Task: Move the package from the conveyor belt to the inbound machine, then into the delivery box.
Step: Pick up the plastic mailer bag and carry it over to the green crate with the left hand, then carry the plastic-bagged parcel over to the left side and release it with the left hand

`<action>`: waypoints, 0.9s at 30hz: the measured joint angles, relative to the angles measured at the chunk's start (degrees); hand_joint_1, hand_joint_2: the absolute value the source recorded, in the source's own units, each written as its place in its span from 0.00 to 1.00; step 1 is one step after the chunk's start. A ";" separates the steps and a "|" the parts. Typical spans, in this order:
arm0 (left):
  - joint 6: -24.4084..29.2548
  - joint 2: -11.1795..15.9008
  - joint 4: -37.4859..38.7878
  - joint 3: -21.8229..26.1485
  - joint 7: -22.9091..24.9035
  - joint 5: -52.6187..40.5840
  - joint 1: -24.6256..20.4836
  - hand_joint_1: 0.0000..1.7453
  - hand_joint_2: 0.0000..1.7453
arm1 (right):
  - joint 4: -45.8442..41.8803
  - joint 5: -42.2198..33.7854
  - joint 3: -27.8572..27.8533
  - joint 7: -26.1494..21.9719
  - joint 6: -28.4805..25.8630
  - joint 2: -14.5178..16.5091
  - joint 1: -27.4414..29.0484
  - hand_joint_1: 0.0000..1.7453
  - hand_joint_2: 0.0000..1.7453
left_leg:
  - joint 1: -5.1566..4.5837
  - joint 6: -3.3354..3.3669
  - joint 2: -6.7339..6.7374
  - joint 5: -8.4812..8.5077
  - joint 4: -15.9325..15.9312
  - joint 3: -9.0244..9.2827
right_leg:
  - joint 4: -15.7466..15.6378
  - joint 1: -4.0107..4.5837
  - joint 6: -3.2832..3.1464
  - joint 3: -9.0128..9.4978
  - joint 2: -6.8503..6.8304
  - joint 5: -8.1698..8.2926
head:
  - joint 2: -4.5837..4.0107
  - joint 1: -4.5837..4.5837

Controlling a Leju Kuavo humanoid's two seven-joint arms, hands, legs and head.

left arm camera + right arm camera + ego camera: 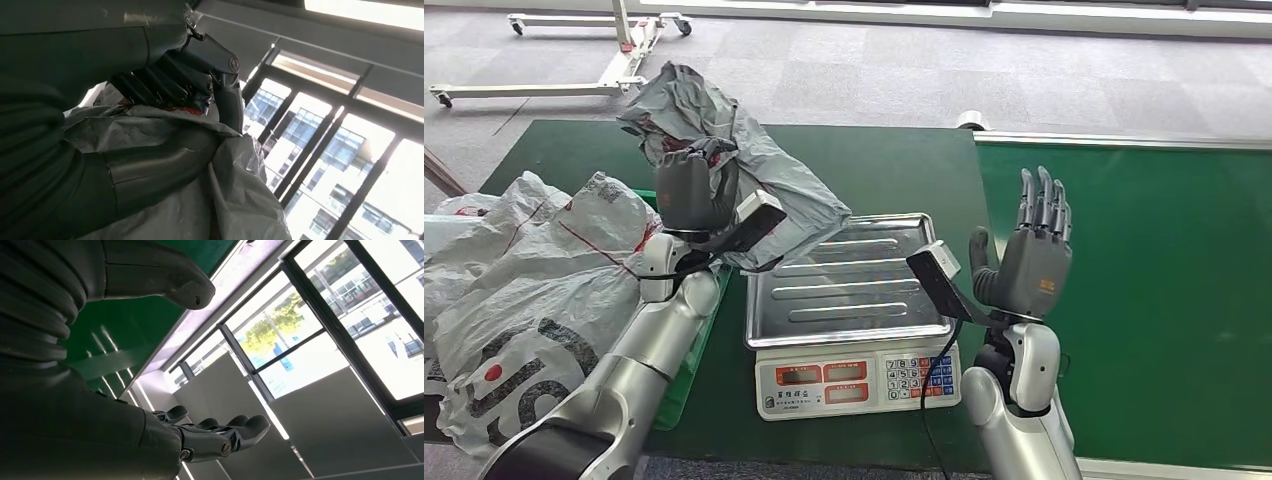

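My left hand (692, 190) grips a crumpled grey plastic package (754, 175) and holds it up over the left rear corner of the scale's steel tray (854, 280); the bag's lower end hangs just above the tray. In the left wrist view the dark fingers (165, 82) close over the grey package (235, 190). My right hand (1034, 250) is raised upright beside the scale's right edge, fingers straight and apart, holding nothing. The right wrist view shows that right hand (210, 435) with its fingers extended. The green conveyor belt (1144, 280) lies to the right.
The scale (854, 380) with keypad and displays stands at the table's front edge. A heap of grey and white bags (524, 290) fills a green bin (679, 390) on the left. A white wheeled frame (614, 60) stands on the carpet beyond the table.
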 joint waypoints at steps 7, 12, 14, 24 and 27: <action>3.56 1.42 -0.75 6.65 8.87 -13.51 0.31 1.00 1.00 | -0.22 1.29 -0.98 0.85 -1.36 -0.03 2.06 0.00 1.00 | -0.01 0.00 0.00 -0.01 0.01 -0.02 | -0.02 -0.02 0.00 -0.01 0.00 0.00 | 0.00 0.01; 3.58 1.93 1.75 10.37 19.34 -21.87 -0.38 0.34 1.00 | -1.28 2.75 -1.71 1.41 -0.97 -0.03 2.96 0.00 1.00 | -0.01 -0.01 0.00 0.00 0.01 -0.01 | -0.01 0.01 0.00 -0.02 0.00 0.01 | 0.00 -0.01; 3.65 2.01 2.55 11.72 23.91 -25.19 -0.47 0.00 1.00 | -1.64 3.33 -1.97 1.74 -0.79 -0.03 3.16 0.00 1.00 | -0.01 -0.01 0.00 0.00 0.01 -0.01 | -0.01 0.02 -0.01 -0.02 0.01 0.01 | 0.00 -0.01; 3.82 1.01 0.66 19.17 33.43 -32.45 -0.10 0.00 1.00 | -3.05 5.61 -2.93 3.20 -0.56 0.28 4.00 0.00 1.00 | 0.00 -0.02 0.01 0.00 0.01 -0.03 | -0.01 0.01 -0.01 -0.04 0.01 0.00 | 0.00 0.00; 3.85 0.40 -0.88 21.00 34.51 -32.66 0.32 0.00 1.00 | -3.36 5.85 -3.14 3.52 -0.56 0.39 4.39 0.00 1.00 | 0.00 -0.02 0.01 0.00 0.01 -0.03 | -0.01 0.01 -0.01 -0.04 0.01 0.00 | 0.00 0.01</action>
